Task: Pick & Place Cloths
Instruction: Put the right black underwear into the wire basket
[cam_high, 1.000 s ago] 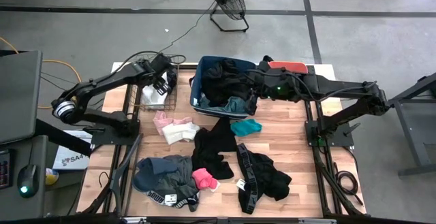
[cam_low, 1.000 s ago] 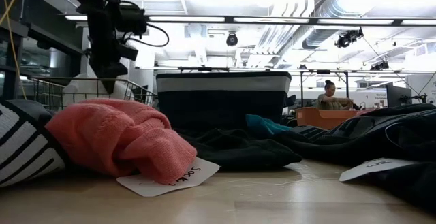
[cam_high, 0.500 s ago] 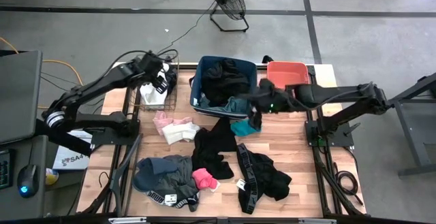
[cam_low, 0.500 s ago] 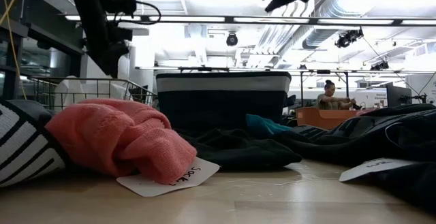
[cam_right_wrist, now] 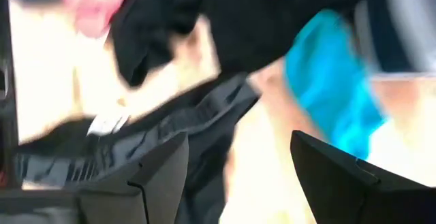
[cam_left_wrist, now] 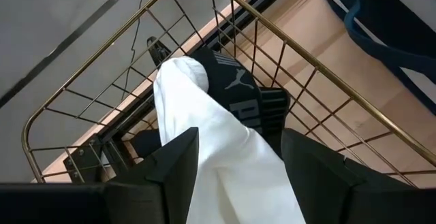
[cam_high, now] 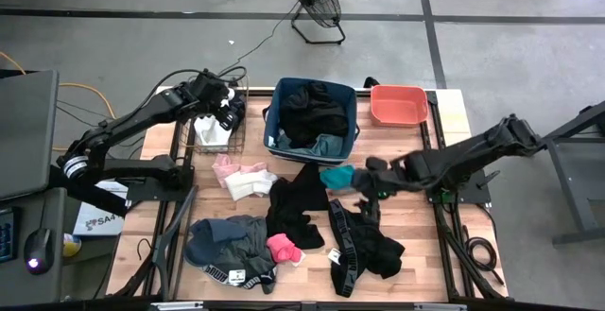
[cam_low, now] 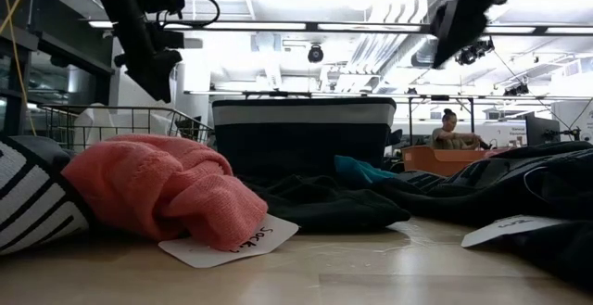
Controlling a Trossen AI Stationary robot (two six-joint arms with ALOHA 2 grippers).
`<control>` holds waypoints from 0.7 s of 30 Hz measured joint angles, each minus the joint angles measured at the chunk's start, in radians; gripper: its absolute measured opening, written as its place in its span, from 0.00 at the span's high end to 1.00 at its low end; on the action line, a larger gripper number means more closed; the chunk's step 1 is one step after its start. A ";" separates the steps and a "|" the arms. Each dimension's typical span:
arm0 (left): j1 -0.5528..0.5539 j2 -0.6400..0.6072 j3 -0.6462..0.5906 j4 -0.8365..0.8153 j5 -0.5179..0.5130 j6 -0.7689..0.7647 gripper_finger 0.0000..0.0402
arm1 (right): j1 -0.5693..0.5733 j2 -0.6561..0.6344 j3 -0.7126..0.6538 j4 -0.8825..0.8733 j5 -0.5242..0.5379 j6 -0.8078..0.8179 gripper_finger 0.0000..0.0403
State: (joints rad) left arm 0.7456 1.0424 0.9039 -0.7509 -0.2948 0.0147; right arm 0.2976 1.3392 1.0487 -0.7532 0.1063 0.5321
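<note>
While the right gripper (cam_high: pixel 371 192) hangs open and empty above the black garment with a grey striped band (cam_high: pixel 357 245) at the near right, a pinch could snag the neighbouring teal cloth (cam_high: pixel 340 176) too. Nearest, a white tag (cam_low: pixel 220 246) under the bright pink knit (cam_low: pixel 157 186) reads "Sock". Far left, the left gripper (cam_high: pixel 224 113), jaws part-open, risks catching the wire basket (cam_left_wrist: pixel 82 101), where a white cloth (cam_left_wrist: pixel 218 149) covers a black Puma-marked piece (cam_left_wrist: pixel 240 91).

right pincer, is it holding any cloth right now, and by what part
Nothing. The right pincer is open and empty above the black cloth and teal cloth. The left pincer is open over the white cloth in the wire basket.
</note>
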 joint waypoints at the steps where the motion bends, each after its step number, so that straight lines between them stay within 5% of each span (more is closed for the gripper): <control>1: 0.000 0.000 0.000 0.001 0.000 0.000 0.50 | 0.021 0.000 -0.019 0.017 -0.005 0.016 0.38; 21: 0.000 0.000 0.000 0.018 0.024 0.003 0.50 | 0.263 0.059 -0.348 0.621 -0.022 -0.071 0.38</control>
State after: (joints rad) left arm 0.7456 1.0428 0.9043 -0.7326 -0.2707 0.0174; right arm 0.5610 1.3977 0.7010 -0.1318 0.0841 0.4614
